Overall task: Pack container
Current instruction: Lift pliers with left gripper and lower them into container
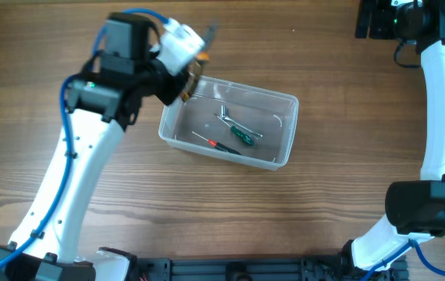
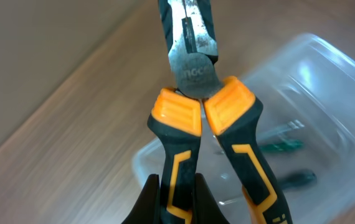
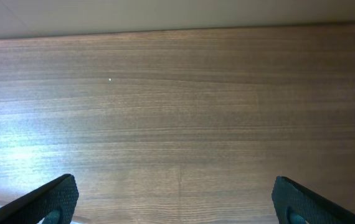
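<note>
**A:** What sits closest to the left wrist camera?

**B:** The left gripper (image 2: 176, 204). Its black fingers (image 2: 143, 208) are clamped on one handle of a pair of steel pliers with orange-and-black rubber grips (image 2: 190, 74). The other handle hangs free just beside it, and the steel nose points away from the wrist.

**A:** And behind the pliers?

**B:** The clear, colourless plastic rectangular container with rounded corners and a thick rim (image 2: 327, 68). It stands upright on the brown wooden table (image 3: 177, 93), near the middle and turned a little askew to the table's edge. From overhead, the pliers hang at the container's corner nearest the left arm. Whether they touch the rim I cannot tell.

**A:** Anything inside it?

**B:** A screwdriver with a green handle (image 2: 282, 146) lies flat on the bottom. A slim, dark-handled screwdriver (image 1: 221, 146) lies just beside it, nearer the robot's side. A small bent piece of silver metal (image 1: 224, 113) lies toward the far wall; it is too small to say exactly what it is.

**A:** And the other arm?

**B:** Well apart from the container, reaching to the far right corner of the table. The right gripper (image 3: 174, 202) hangs above the wood with its black fingertips (image 3: 56, 199) spread wide, gripping nothing.
</note>
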### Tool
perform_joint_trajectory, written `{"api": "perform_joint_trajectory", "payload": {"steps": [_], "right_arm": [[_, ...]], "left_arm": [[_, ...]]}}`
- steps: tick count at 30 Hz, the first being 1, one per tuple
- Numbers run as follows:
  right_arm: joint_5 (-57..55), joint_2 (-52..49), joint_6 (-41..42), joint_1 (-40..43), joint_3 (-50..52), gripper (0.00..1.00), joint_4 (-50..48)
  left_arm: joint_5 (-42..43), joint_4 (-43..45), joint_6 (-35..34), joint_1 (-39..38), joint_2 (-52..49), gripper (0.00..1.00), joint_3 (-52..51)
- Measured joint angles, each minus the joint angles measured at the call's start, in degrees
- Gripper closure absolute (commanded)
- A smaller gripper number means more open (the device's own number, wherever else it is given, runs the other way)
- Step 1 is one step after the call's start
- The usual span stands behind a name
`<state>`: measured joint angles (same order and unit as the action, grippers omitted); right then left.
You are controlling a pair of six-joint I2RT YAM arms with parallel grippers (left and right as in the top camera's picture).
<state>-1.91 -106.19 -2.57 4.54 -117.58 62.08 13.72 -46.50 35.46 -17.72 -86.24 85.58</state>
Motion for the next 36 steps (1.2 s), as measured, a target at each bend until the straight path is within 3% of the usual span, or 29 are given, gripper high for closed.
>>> {"api": "perform_joint_trajectory", "payload": {"steps": [7, 21, 23, 26, 33, 36], "right_arm": [[0.0, 0.0, 0.0, 0.0, 0.0, 0.0, 0.0], [0.0, 0.0, 0.0, 0.0, 0.0, 0.0, 0.0], [0.0, 0.0, 0.0, 0.0, 0.0, 0.0, 0.0], [0.0, 0.0, 0.0, 0.0, 0.0, 0.0, 0.0], [0.0, 0.0, 0.0, 0.0, 0.0, 0.0, 0.0], [0.0, 0.0, 0.0, 0.0, 0.0, 0.0, 0.0]], "left_arm": [[2.3, -2.6, 9.4, -6.4, -4.2, 0.96, 0.0], [2.7, -5.8, 24.0, -6.7, -25.4, 0.94, 0.0], [2.7, -5.8, 24.9, -6.7, -27.6, 0.88, 0.0], [2.7, -5.8, 25.9, -6.7, -29.7, 0.58, 0.0], [3.3, -5.5, 26.2, -6.7, -30.0, 0.58, 0.0], [3.4, -4.8, 25.8, -6.7, -30.0, 0.53, 0.3]]}}
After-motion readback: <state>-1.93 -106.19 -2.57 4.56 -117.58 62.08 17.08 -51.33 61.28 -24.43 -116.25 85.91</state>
